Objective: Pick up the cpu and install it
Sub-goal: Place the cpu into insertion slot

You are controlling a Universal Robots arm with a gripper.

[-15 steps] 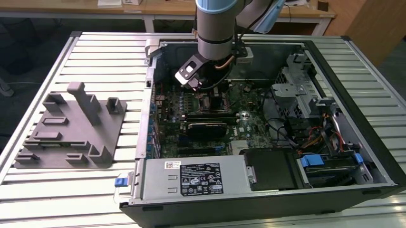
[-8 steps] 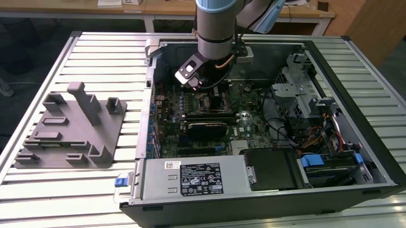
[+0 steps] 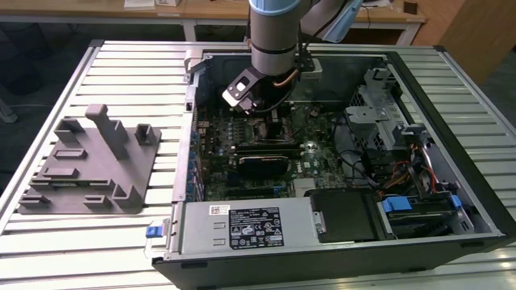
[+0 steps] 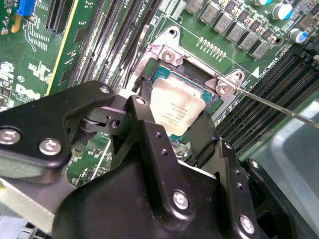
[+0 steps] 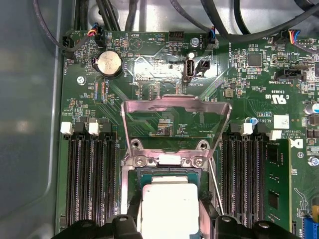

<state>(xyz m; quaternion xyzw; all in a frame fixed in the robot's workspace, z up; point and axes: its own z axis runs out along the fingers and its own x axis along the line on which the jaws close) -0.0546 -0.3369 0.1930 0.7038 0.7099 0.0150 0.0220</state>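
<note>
The cpu [image 4: 175,110], a small square chip with a silvery top plate, sits level within the open socket frame [image 4: 169,55] of the green motherboard [image 5: 164,74]. My gripper [image 4: 174,118] is closing on it, a black finger [image 5: 133,219] beside each of two opposite edges. In the first wrist view the cpu [image 5: 169,206] lies between the fingers of the gripper [image 5: 169,215], just below the socket's raised metal load plate [image 5: 177,117]. In the exterior view the gripper [image 3: 262,118] reaches down into the open computer case [image 3: 451,181] over the board's upper middle.
A thin socket lever [image 4: 279,107] sticks out beside the socket. Memory slots [image 5: 89,174] flank it on both sides, with one memory stick [image 5: 276,184]. A grey plastic tray with upright posts [image 3: 89,163] lies outside the case at the exterior view's left. Power supply [image 3: 250,226] and drive cage [image 3: 379,115] crowd the case.
</note>
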